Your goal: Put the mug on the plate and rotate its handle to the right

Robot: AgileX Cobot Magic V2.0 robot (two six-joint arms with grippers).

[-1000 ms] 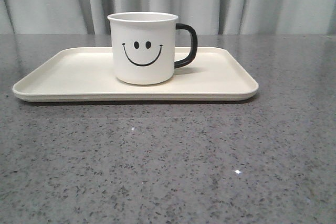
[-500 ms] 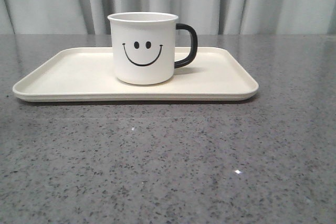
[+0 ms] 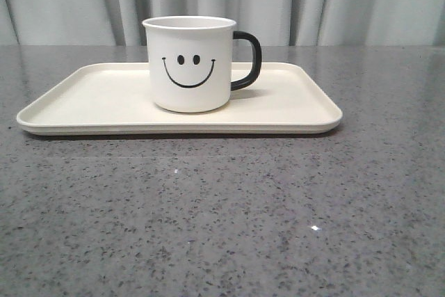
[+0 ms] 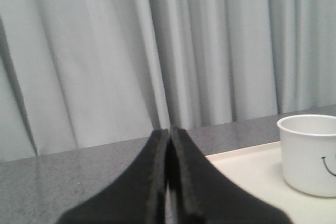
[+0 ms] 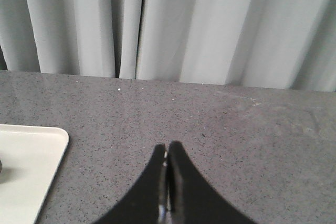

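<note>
Mug (image 3: 189, 64) sitting upright on plate (image 3: 83, 95), handle (image 3: 248, 60) pointing right; both my grippers (image 4: 169, 135) (image 5: 167, 150) clamped closed, empty; rigid, slick, gripping rim if needed

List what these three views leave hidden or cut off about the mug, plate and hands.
- Front view: the mug hides the plate behind it; neither hand shows.
- Left wrist view: the picture's edge cuts the mug; its handle is out of frame.
- Right wrist view: only the plate's right part and a sliver of the mug's handle show at the left edge.
</note>
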